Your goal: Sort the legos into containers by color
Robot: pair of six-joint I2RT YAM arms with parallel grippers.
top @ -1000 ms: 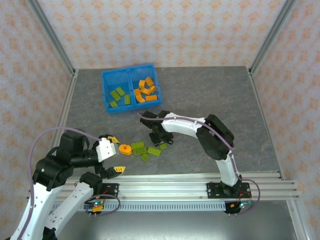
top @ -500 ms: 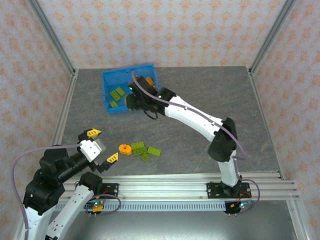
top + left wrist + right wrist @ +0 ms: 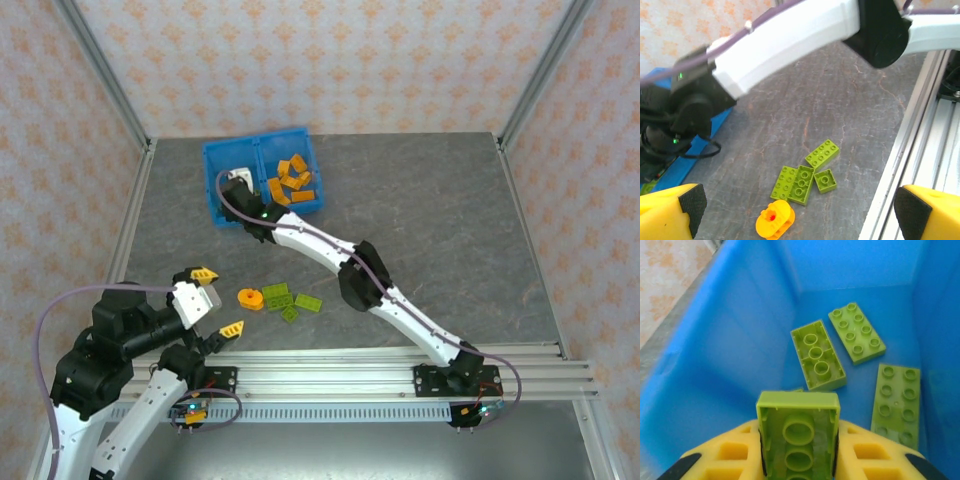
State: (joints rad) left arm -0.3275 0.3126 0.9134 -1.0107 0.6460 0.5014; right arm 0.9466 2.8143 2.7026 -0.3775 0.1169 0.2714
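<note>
Grey surface [image 3: 450,220] carries a blue bin [image 3: 212,190] near its far-left corner, 2 compts split by a mid wall. R arm [image 3: 320,245] reaches diagonally across to the bin. R tool [image 3: 798,452] hangs over the left compt, clamped on a lime green brick [image 3: 798,427], hollow underside toward the wrist cam. L tool [image 3: 218,300] sits by the near edge, left side, fingers wide apart. Orange bricks [image 3: 290,180] lie in the right compt; 4 green bricks [image 3: 817,355] on the floor of the left one. Loose by the near edge, left of centre: 4 green pieces [image 3: 801,184] bunched together, w/ a round orange piece [image 3: 775,224] just beside them.
</note>
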